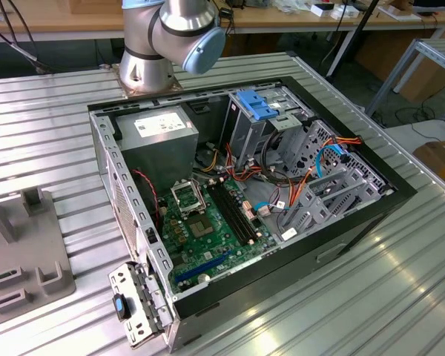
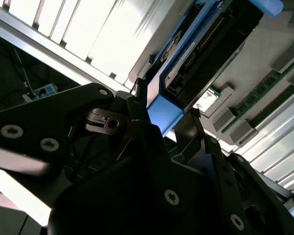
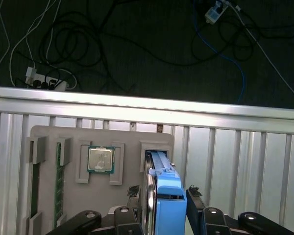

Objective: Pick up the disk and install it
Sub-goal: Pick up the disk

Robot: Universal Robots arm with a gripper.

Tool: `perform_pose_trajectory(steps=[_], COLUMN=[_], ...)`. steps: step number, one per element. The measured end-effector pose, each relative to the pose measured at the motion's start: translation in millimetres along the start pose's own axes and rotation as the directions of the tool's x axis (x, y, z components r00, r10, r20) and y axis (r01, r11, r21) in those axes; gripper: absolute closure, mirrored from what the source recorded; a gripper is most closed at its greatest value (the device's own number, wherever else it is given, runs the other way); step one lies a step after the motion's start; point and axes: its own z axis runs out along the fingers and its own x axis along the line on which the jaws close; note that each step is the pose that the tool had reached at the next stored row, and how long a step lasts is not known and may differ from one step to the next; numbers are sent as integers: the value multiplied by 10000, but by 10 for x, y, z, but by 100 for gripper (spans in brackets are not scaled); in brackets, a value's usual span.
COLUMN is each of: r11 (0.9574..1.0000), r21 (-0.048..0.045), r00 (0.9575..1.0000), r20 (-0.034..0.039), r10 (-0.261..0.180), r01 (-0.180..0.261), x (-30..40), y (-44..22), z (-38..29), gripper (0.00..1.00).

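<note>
In both wrist views my gripper (image 3: 162,196) (image 2: 164,110) is part open around the disk (image 3: 169,208) (image 2: 196,54), a flat drive with bright blue rails standing on edge between the two black fingers (image 3: 132,193). In the first wrist view the disk stands in the grey fixture tray (image 3: 44,134), in the tray's slot (image 3: 156,147). The exterior view has the open computer case (image 1: 356,222) lying on the slatted table, with grey drive cages (image 1: 334,185) at its right end.
The tray holds a processor chip (image 3: 100,159) and a memory stick (image 3: 59,181). An upright grey cage with a blue latch (image 1: 254,104) stands inside the case. The arm's base (image 1: 144,70) is behind the case. Cables and power strips (image 3: 44,81) lie on the floor beyond the table edge.
</note>
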Motion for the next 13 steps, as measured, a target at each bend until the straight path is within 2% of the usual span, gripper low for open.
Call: perform_pose_trajectory(steps=[13], r11=[10000], r21=[0], r00=[10000], r20=[0], r10=[0], r01=[0], x=[-1], y=[-1], z=[-14], gripper=[50])
